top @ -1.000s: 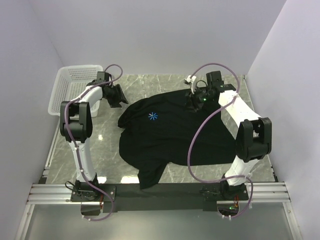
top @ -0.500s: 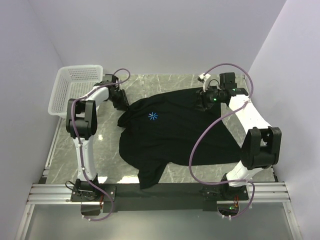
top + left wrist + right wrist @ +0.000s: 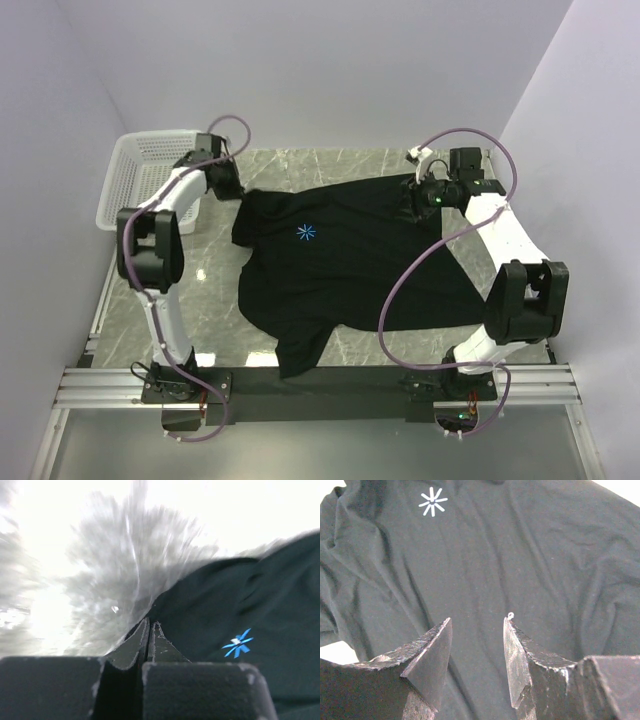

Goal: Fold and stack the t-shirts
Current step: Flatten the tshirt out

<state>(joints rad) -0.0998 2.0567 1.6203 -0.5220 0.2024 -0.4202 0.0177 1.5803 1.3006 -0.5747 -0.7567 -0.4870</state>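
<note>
Shirt (image 3: pixel 350 270) lies spread on table (image 3: pixel 210 290), long axis running left to right through logo (image 3: pixel 306 233). Left fingers (image 3: pixel 139 647) are closed, apparently pinching the cloth edge far-left of logo. Right fingers (image 3: pixel 431 652) stand apart over cloth far-right of logo, with nothing seen between them. Left arm is nearer logo. Only the wrist views show finger state; only the top view shows the spread.

matt cloth t-shirt (image 3: pixel 360 262) — creased, glossy marble table (image 3: pixel 215 292)
</note>
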